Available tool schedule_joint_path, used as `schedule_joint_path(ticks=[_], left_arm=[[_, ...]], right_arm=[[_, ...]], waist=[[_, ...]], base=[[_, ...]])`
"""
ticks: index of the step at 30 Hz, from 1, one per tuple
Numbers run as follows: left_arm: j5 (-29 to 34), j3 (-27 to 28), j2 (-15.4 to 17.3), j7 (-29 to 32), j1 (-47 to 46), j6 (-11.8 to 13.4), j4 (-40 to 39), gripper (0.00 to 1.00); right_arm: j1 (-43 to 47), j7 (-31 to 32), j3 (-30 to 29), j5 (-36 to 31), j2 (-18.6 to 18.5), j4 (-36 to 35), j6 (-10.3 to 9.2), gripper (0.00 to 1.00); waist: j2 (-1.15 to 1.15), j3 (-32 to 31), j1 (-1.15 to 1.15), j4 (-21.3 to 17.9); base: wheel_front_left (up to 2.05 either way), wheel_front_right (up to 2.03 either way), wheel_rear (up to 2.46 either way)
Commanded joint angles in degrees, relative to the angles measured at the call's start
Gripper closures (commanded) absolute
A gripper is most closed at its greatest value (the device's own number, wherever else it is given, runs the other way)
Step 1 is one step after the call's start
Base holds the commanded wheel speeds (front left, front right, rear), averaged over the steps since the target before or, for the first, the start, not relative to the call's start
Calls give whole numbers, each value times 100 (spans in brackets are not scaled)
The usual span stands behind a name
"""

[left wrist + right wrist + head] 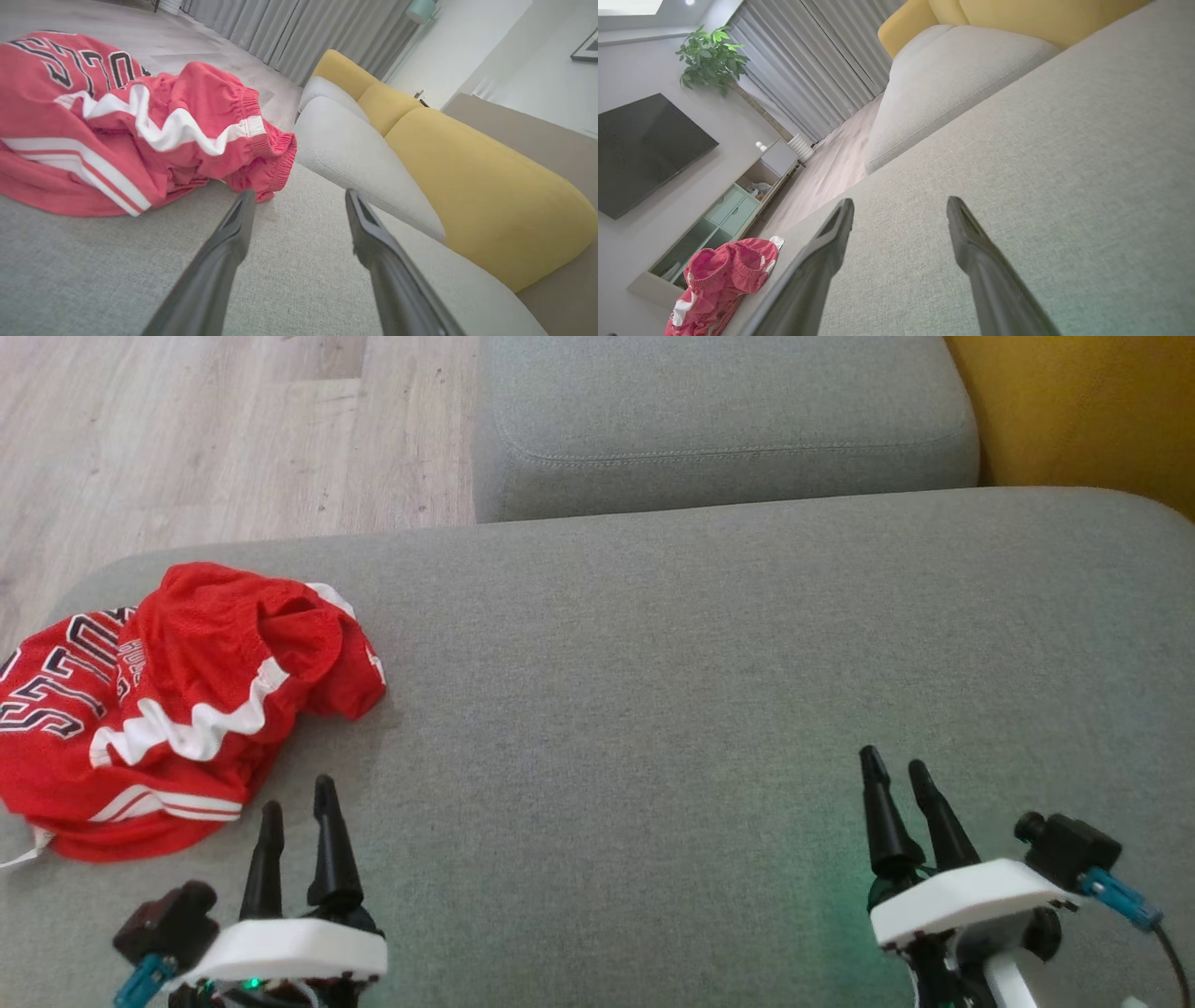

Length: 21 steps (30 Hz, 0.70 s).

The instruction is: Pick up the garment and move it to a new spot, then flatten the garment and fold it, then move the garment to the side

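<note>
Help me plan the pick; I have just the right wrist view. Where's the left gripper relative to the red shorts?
Observer: Head view puts the left gripper close to the near edge of the red shorts.
Operator: Open?
Observer: Yes; left wrist view shows its fingers apart over bare grey cushion.
Operator: Any print?
Observer: Dark lettering on the shorts' left part.
</note>
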Motion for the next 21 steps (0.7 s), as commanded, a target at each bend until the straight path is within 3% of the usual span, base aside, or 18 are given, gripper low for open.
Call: schedule_joint_path(ticks=[1, 21], left_arm=[[211, 52, 79, -83, -195, 42, -239, 0], [1721, -285, 181, -436, -123, 156, -468, 0]], right_arm=[[-324, -90, 144, -211, -43, -186, -3, 0], [-340, -444, 267, -1790, -55, -192, -3, 0]], waist=[[0, -2, 0, 2], [0, -63, 0, 6]], base=[[0, 0, 0], [0, 0, 0]])
